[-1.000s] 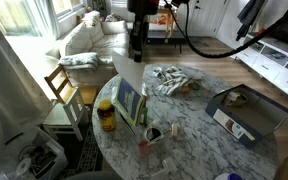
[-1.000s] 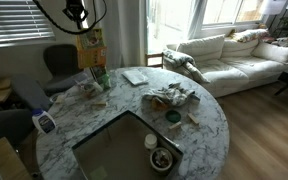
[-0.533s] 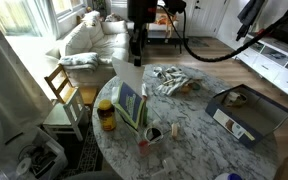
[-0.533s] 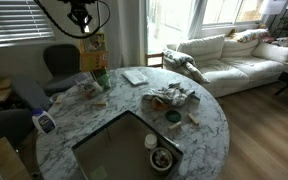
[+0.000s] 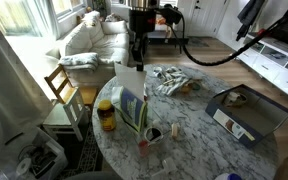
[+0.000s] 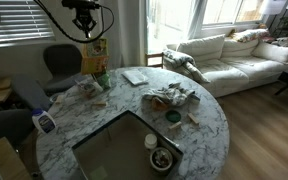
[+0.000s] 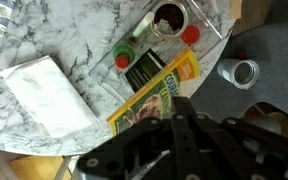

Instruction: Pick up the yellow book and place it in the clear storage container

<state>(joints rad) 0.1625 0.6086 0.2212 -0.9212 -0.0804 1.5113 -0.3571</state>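
Observation:
My gripper is shut on the top edge of the yellow book and holds it upright above the marble table's far side. In an exterior view the gripper has the book hanging below it. In the wrist view the yellow-green cover runs under my dark fingers, with the gripper over its edge. The clear storage container lies at the near side of the table; a small jar stands in it.
White papers lie on the marble next to the book. A crumpled cloth pile sits mid-table. A yellow-filled jar, small red-capped items and an open blue-grey box are on the table. A wooden chair stands beside it.
The gripper with the book has shifted slightly lower and sideways. Nothing on the table has moved.

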